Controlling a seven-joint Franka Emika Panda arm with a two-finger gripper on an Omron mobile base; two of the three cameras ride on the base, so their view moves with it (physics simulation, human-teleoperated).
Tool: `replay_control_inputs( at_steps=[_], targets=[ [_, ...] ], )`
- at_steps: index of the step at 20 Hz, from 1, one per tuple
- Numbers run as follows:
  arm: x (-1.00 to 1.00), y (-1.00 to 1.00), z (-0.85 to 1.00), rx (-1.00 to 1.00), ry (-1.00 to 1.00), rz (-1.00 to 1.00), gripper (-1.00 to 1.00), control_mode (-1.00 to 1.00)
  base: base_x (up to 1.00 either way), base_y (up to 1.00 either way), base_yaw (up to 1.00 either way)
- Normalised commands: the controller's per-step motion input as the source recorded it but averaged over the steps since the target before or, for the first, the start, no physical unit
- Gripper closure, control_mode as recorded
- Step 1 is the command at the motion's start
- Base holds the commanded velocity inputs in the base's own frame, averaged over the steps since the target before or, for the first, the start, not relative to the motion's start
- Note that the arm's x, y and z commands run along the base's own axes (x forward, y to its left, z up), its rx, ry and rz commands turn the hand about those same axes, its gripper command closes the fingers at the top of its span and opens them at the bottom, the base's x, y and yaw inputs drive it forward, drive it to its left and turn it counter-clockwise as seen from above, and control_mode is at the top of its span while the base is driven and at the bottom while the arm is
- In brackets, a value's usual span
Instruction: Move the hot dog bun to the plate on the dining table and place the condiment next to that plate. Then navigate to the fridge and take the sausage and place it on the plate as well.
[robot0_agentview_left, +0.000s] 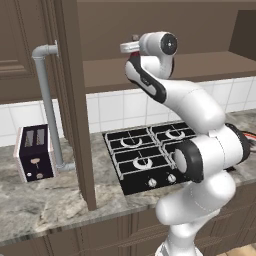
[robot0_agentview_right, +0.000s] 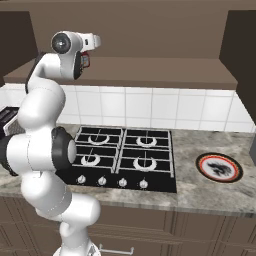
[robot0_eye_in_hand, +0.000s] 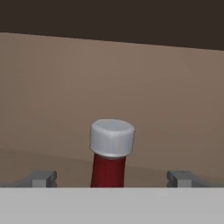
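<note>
Condiment (robot0_eye_in_hand: 111, 153) dead ahead in the hand view: dark red bottle, narrow neck, pale grey cap, upright on a brown shelf (robot0_eye_in_hand: 52, 164) in front of a plain tan back wall. Sitting between the 2 finger tips (robot0_eye_in_hand: 43, 178), with clear air on both sides of the neck. Gripper (robot0_eye_in_hand: 111, 179) spread wide, nothing held, no contact with the bottle.

From the right base view, arm reaching up high, hand at the level of the brown shelf (robot0_agentview_right: 150, 70) above the tiled wall, a sliver of the dark red bottle (robot0_agentview_right: 87, 60) peeking out just beside the white hand. Exact spot along the shelf edge hard to tell, only that it is near the left end in this view.

From the left base view, same raised hand at the top centre, wrist bent over towards the shelf (robot0_agentview_left: 200, 67); a sliver of the bottle showing by the fingers here.

Down below, black 4-burner hob (robot0_agentview_right: 122, 155) set into the grey marbled counter (robot0_agentview_right: 210, 192), knobs along its front edge. White plate with red rim and dark centre (robot0_agentview_right: 218, 167) lying flat on the counter to the right of the hob, well apart from it, near the counter's right end. Toaster (robot0_agentview_left: 34, 152) standing at the left end of the counter, just beside the long grey handle of an open cabinet door. Brown cabinet door, seen nearly edge-on, between toaster and hob.
</note>
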Motion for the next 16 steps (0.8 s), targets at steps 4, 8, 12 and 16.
replay_control_inputs(
  at_steps=[4, 8, 12, 16],
  targets=[
    [0.20, 0.00, -0.09, 0.00, 0.02, 0.00, -1.00, -1.00, 0.00, 0.00, 0.00],
    [0.22, 0.00, -0.08, 0.00, 0.01, 0.00, 1.00, -1.00, 0.00, 0.00, 0.00],
    [0.19, 0.00, -0.08, 0.00, 0.00, 0.00, 1.00, -1.00, 0.00, 0.00, 0.00],
    [0.12, 0.00, -0.09, 0.00, 0.00, 0.00, 1.00, -1.00, 0.00, 0.00, 0.00]
  ],
)
